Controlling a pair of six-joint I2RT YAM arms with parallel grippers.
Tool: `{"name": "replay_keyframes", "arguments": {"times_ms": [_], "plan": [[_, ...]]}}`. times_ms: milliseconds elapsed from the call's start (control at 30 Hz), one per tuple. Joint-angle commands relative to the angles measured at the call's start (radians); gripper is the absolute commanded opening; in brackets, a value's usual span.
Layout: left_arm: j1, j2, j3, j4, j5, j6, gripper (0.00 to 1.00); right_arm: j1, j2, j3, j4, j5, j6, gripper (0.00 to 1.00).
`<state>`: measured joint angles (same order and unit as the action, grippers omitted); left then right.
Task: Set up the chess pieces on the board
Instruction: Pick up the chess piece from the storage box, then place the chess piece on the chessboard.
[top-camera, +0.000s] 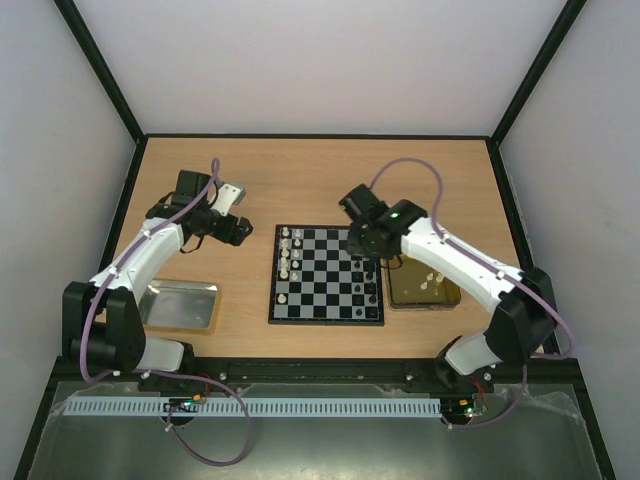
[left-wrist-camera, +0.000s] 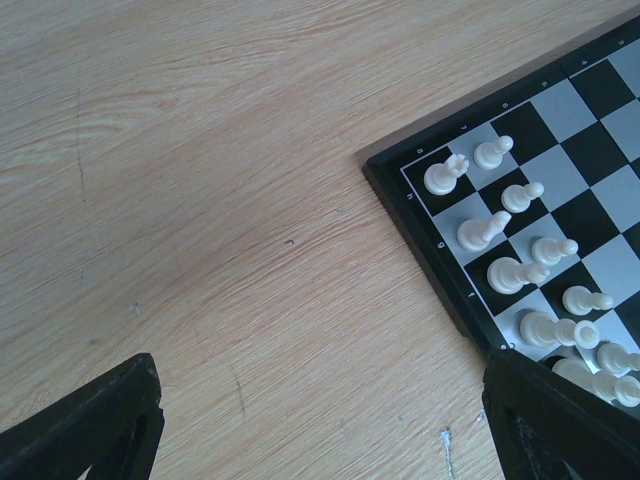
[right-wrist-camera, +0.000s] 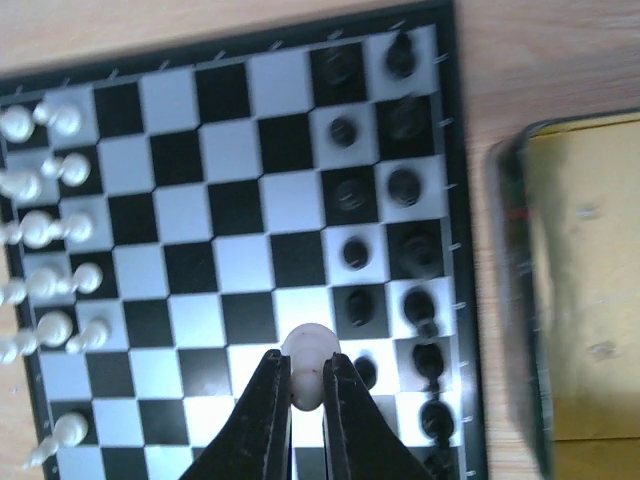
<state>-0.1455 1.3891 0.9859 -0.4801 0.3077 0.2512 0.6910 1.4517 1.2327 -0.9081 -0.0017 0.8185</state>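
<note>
On the board (top-camera: 327, 273), mid-frame, white pieces (top-camera: 288, 252) line the left edge and black pieces (top-camera: 368, 278) the right, with gaps. The right gripper (right-wrist-camera: 305, 385) clenches a white piece (right-wrist-camera: 308, 352) at lower centre; the left gripper (left-wrist-camera: 320, 370) gapes empty

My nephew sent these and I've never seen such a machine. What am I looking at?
These are two white robot arms at a wooden table. One picture looks down from a fixed camera above; the other two come from a camera on each wrist. Between the arms lies a small black-and-white checked chessboard, white chess pieces along its left side, black chess pieces along its right. A silver rectangular tray sits left of it, a gold rectangular tray right. The right claw pinches one small white piece over the board. The left claw is open and empty.
</note>
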Motion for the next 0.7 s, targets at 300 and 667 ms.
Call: {"name": "replay_keyframes", "arguments": {"times_ms": [300,667], "plan": [[-0.003,-0.008,-0.015,0.008,-0.028,-0.003,0.87,0.331,0.277,0.172,-0.011,-0.009,0.085,0.05],[-0.002,-0.009,-0.02,0.018,-0.041,-0.004,0.87,0.373,0.404,0.229,0.042,-0.055,0.059,0.05]]}}
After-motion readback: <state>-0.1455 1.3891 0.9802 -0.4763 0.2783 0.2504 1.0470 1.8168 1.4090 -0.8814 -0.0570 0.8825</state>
